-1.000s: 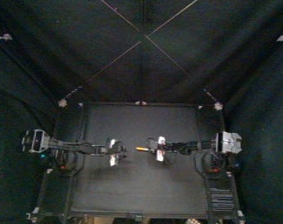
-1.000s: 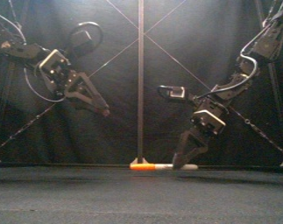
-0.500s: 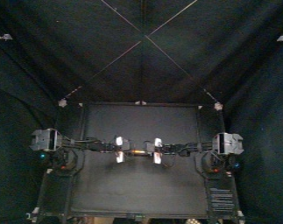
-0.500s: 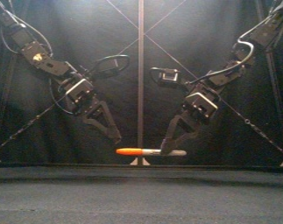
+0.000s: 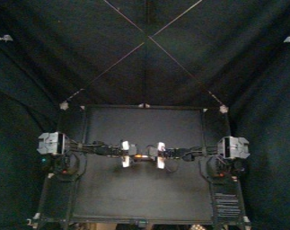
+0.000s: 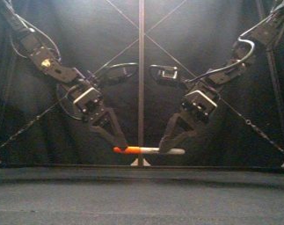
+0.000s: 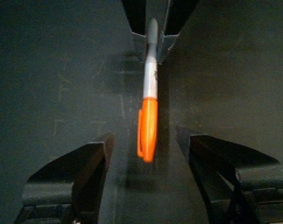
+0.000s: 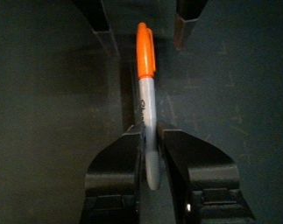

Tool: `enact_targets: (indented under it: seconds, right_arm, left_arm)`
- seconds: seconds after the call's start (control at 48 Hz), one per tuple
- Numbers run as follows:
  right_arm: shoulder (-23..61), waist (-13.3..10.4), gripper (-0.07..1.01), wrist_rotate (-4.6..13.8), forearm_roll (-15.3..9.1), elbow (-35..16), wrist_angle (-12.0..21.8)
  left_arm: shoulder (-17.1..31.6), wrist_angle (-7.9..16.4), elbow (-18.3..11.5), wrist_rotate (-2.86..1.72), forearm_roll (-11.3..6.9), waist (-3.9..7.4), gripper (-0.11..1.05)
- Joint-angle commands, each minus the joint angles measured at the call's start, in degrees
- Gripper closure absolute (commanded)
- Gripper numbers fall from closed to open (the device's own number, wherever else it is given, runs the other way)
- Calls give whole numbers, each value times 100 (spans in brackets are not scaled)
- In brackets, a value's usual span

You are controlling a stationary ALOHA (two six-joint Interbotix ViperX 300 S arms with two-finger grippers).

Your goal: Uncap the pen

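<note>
There is one marker pen (image 6: 158, 151) with one orange cap (image 6: 128, 150), two hands, the left hand (image 6: 113, 143) and the right hand (image 6: 170, 148), and one surface (image 6: 142, 189).

Both arms slope down from the upper corners toward the middle, pretty much mirroring each other. The left arm (image 6: 61, 75) comes in from the left, and the left gripper (image 6: 113, 141) sits low with its jaws spread wide. The right arm (image 6: 226, 75) comes in from the right, with the right gripper (image 6: 168, 147) just as low, jaws pinched tight on the pen (image 6: 144, 151). The tips point at each other, close together.
</note>
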Motion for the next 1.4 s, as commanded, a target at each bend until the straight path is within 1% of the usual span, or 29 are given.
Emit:
enact_targets:
  seconds: [0.021, 0.125, 0.208, 0.312, 0.333, 0.438, 0.583, 0.646, 0.688, 0.75, 0.792, 0.833, 0.958, 1.042, 1.146, 1.25, 1.333, 1.354, 1.396]
  right_arm:
    - [-193, 0, 41, -9, 0, -114, -18]
    - [-193, 0, 41, -9, 0, -105, -18]
    - [-193, 0, 41, -9, 0, -105, -18]
    - [-193, 0, 41, 0, 0, -70, -18]
    - [-202, 0, 41, 0, 0, -62, -18]
    - [-220, -18, 41, 18, 0, 26, -18]
    - [-396, -35, 41, 35, 18, 246, -53]
    - [-510, -35, 41, 35, 35, 378, -105]
    - [-606, -35, 41, 44, 44, 475, -158]
    - [-738, -35, 41, 44, 97, 606, -246]
    - [-844, -44, 41, 44, 132, 712, -325]
    - [-940, -53, 41, 44, 158, 817, -387]
    - [-1266, -123, 41, 44, 229, 1143, -571]
    - [-1512, -158, 41, 44, 272, 1380, -694]
    - [-1784, -193, 41, 44, 325, 1608, -826]
    - [-1978, -193, 41, 35, 325, 1767, -1063]
    - [-1995, -193, 41, 35, 308, 1881, -1310]
    - [-1995, -193, 41, 35, 308, 1916, -1380]
    - [-1995, -193, 41, 35, 308, 1960, -1494]
  left_arm:
    - [-26, 70, -185, 0, 53, 18, 12]
    - [-26, 79, -185, 0, 88, 26, 25]
    - [-26, 79, -176, 0, 105, 44, 39]
    - [-35, 79, -158, 0, 114, 62, 49]
    - [-35, 79, -141, -9, 114, 70, 50]
    - [-105, 53, -35, -9, 114, 123, 50]
    - [-325, -62, 281, -18, 114, 211, 50]
    - [-457, -185, 457, -18, 105, 246, 50]
    - [-545, -316, 580, -9, 105, 299, 50]
    - [-721, -527, 800, -9, 105, 360, 50]
    - [-826, -633, 914, 0, 114, 378, 50]
    - [-896, -668, 993, 0, 114, 387, 50]
    - [-1143, -677, 1239, 0, 158, 422, 50]
    - [-1274, -694, 1389, 0, 158, 422, 50]
    - [-1468, -712, 1512, 0, 158, 431, 50]
    - [-1670, -729, 1661, 0, 158, 431, 50]
    - [-1828, -738, 1784, -18, 149, 431, 50]
    - [-1881, -756, 1819, -9, 149, 431, 50]
    - [-1925, -791, 1863, -18, 149, 439, 50]
